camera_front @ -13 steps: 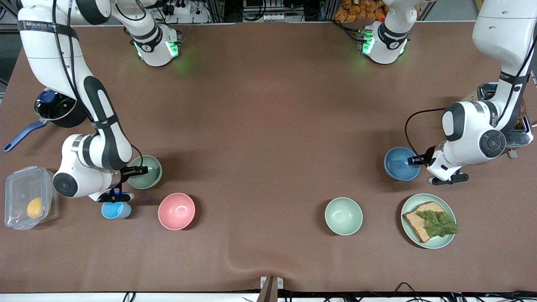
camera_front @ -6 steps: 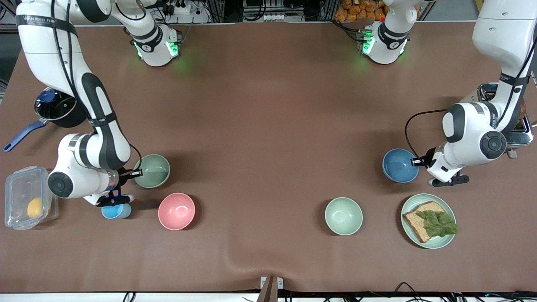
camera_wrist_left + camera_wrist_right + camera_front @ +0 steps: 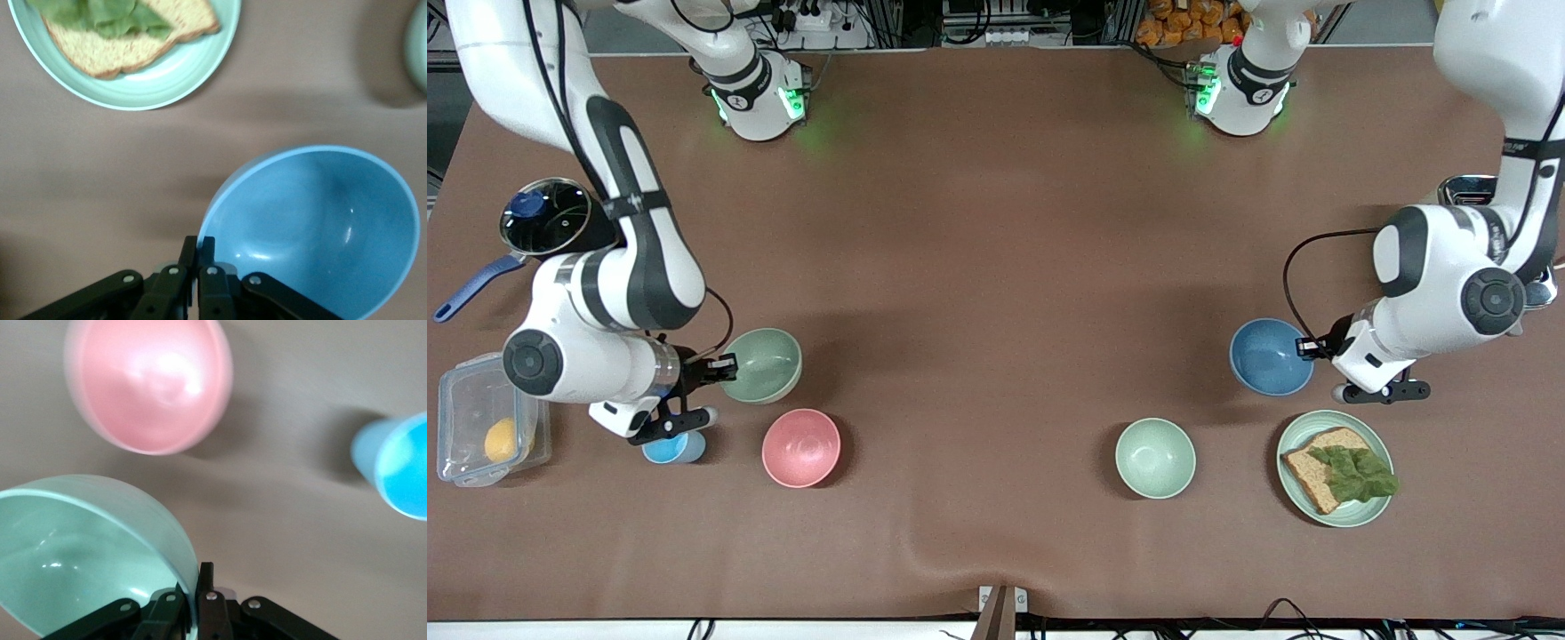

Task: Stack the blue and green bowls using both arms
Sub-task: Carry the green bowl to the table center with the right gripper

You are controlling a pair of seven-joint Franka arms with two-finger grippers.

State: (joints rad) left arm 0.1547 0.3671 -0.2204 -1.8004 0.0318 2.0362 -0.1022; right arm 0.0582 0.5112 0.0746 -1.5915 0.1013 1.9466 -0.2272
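Note:
My right gripper (image 3: 727,364) is shut on the rim of the sage green bowl (image 3: 763,365) and holds it tilted well above the table, beside the pink bowl. In the right wrist view the fingers (image 3: 208,581) pinch the green bowl's wall (image 3: 80,553). My left gripper (image 3: 1307,346) is shut on the rim of the blue bowl (image 3: 1269,356) and holds it tilted well above the table, near the plate of bread. In the left wrist view the fingers (image 3: 207,249) clamp the blue bowl's rim (image 3: 313,227).
A pink bowl (image 3: 801,447) and a small light-blue cup (image 3: 673,447) sit near the green bowl. A pale mint bowl (image 3: 1155,458) and a mint plate (image 3: 1360,511) with bread and lettuce lie nearer the camera than the blue bowl. A lidded pot (image 3: 545,218) and a plastic box (image 3: 485,431) stand at the right arm's end.
The right gripper has lifted the green bowl and carried it toward the table's middle. The left gripper has raised the blue bowl and shifted it slightly toward the middle.

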